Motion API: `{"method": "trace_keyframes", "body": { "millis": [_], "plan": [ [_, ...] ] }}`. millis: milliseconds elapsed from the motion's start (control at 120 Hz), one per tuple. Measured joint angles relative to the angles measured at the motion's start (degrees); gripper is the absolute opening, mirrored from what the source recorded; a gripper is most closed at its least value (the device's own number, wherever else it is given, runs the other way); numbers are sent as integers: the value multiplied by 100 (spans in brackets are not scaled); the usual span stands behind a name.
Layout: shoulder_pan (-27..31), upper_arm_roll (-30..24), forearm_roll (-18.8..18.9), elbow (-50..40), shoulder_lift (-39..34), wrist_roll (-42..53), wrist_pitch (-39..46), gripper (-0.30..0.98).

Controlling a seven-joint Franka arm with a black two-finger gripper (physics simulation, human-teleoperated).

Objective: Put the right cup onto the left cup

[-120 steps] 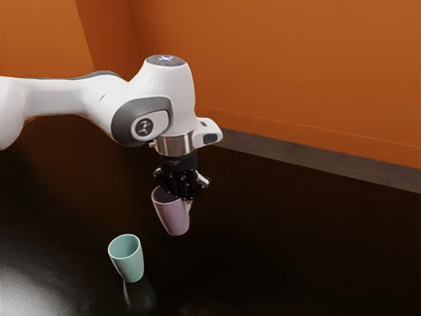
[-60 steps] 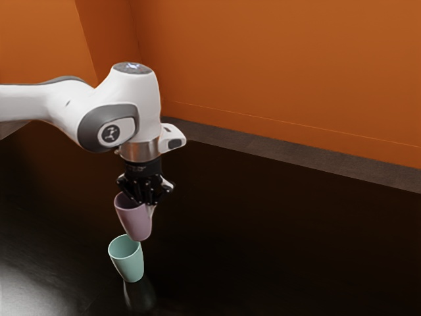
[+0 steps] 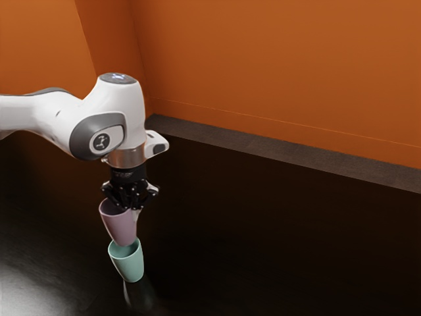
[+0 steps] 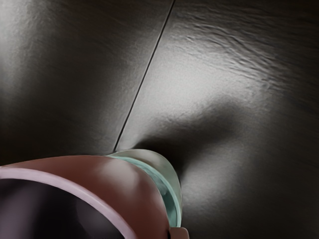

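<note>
In the exterior view, left of centre in the frame's lower half, your claw (image 3: 132,205) is clamped on the pink cup (image 3: 120,228) near its rim. The cup leans, its base over or at the mouth of the teal cup (image 3: 130,266), which stands on the counter (image 3: 230,270); you can't tell whether they touch. Lower it off-centre and that slanted base could catch the teal rim, tipping or shoving the lower cup. Let go while it's crooked and it may topple or jam.
</note>
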Motion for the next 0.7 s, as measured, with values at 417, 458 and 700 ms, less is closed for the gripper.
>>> {"method": "trace_keyframes", "body": {
  "millis": [417,458,700],
  "plan": [
    [578,-552,-346,-262,-174,-47,56,-10],
    [591,-566,-362,-267,-182,-51,57,-10],
    [598,-595,-405,-271,-184,-61,63,-6]
  ]
}}
